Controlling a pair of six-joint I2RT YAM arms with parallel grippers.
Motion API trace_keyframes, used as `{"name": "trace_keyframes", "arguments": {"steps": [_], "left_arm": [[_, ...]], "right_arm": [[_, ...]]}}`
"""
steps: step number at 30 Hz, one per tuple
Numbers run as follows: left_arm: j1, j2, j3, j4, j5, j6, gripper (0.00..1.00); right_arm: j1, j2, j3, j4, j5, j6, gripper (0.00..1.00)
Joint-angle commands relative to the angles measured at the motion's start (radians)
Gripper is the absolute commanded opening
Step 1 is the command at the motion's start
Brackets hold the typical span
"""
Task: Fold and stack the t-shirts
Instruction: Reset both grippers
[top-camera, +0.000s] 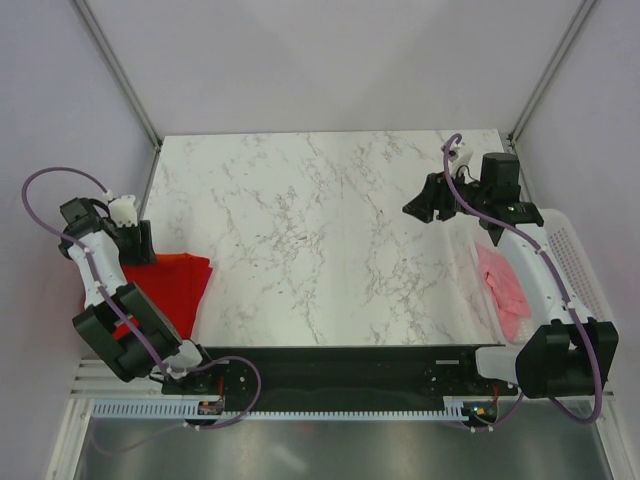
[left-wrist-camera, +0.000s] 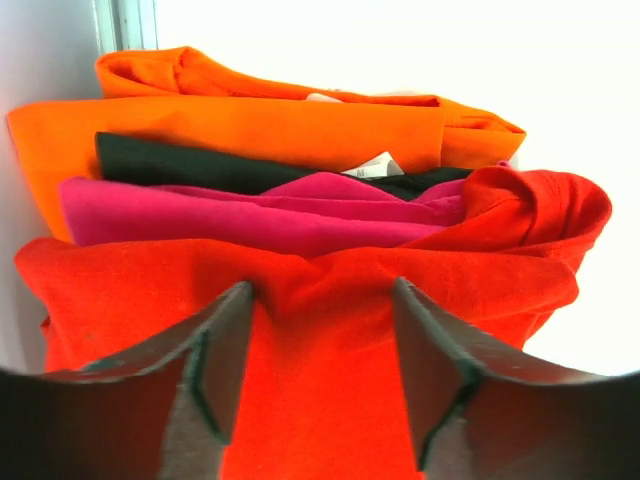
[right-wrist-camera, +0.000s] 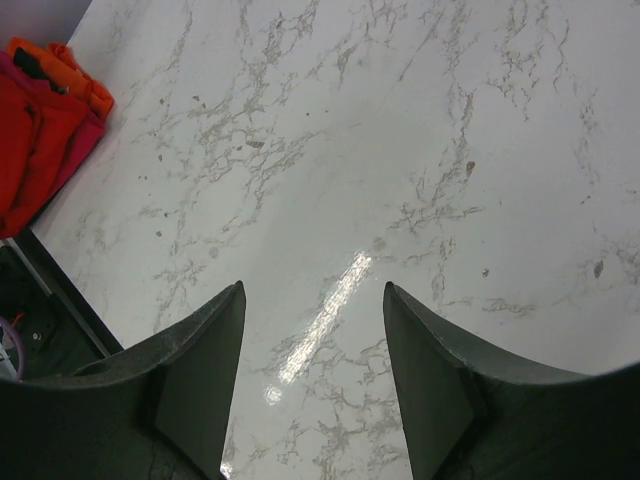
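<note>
Stack sits at the left edge of the marble table (top-camera: 320, 230), just in front of the left gripper (left-wrist-camera: 322, 290): red t-shirt (left-wrist-camera: 500, 230) on top, then magenta t-shirt (left-wrist-camera: 200, 215), a black garment (left-wrist-camera: 180, 160) and an orange t-shirt (left-wrist-camera: 250, 125) beyond it. Left jaws stand apart over the red cloth, nothing pinched between them. Right gripper (right-wrist-camera: 314, 290) hangs over bare marble at the far right, jaws wide and empty. Pale pink t-shirt (top-camera: 503, 285) lies crumpled in the white basket (top-camera: 575, 250) at the right edge, under the right arm; judged the next piece to fold. Handling estimate: thin knit, light, fully limp, so it will drape and bunch from any single pinch, and layers may come up together. It is not fragile or slippery. Best hold is likely a shoulder seam or hem corner, one claw at each end, to spread it flat. The folded stack shifts easily, so press lightly.
</note>
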Motion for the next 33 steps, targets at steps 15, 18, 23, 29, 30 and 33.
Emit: {"name": "trace_keyframes", "arguments": {"steps": [15,18,23,29,30,33], "left_arm": [[-0.182,-0.219,0.253,-0.057,0.107,-0.145,0.93],[-0.318,-0.210,0.298,-0.118,0.071,-0.223,1.00],[-0.437,-0.086,0.321,-0.145,0.115,-0.294,1.00],[-0.491,0.100,0.407,-0.120,0.132,-0.288,1.00],[-0.496,0.125,0.442,-0.123,0.132,-0.280,1.00],[-0.515,0.223,0.520,-0.126,0.103,-0.262,1.00]], "right_arm": [[-0.010,-0.004,0.050,0.029,0.001,-0.014,0.66],[-0.010,0.013,0.080,0.039,0.048,-0.014,0.71],[-0.012,0.083,0.126,0.083,0.322,0.093,0.98],[-0.005,0.183,0.169,0.106,0.504,0.179,0.98],[0.004,0.212,0.178,0.099,0.516,0.174,0.98],[0.013,0.251,0.198,0.083,0.542,0.148,0.98]]}}
